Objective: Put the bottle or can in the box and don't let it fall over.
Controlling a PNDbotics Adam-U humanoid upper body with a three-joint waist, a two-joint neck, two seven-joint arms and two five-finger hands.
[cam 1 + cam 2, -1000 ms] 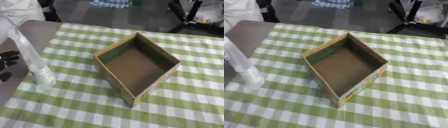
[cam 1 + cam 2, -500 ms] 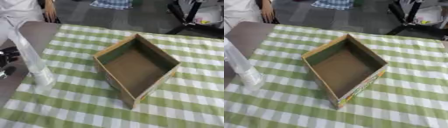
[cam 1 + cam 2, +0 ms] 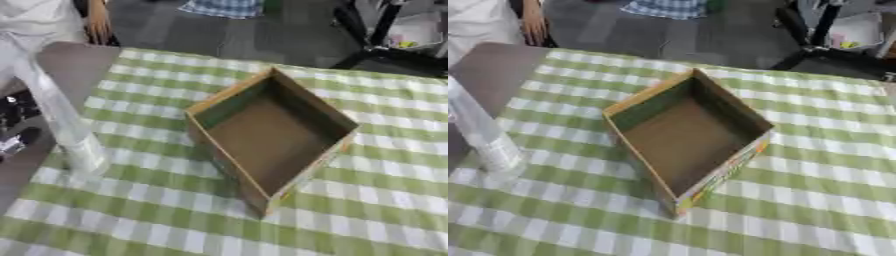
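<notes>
Green-checked cloth on the worktop (image 3: 367,165), empty box (image 3: 271,135) in the middle, and the clear bottle (image 3: 61,115) stands upright at the left edge, same as a second ago. My left hand (image 3: 16,125) has shifted slightly at the frame edge, can't tell what its fingers are doing. So no grasp yet, I'd say.

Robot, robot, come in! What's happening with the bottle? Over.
Left robot hand beside bottle, grip unclear; right out of view. Clear plastic bottle upright on green checked cloth, outside box. Open brown cardboard box empty. Nothing between them.
</notes>
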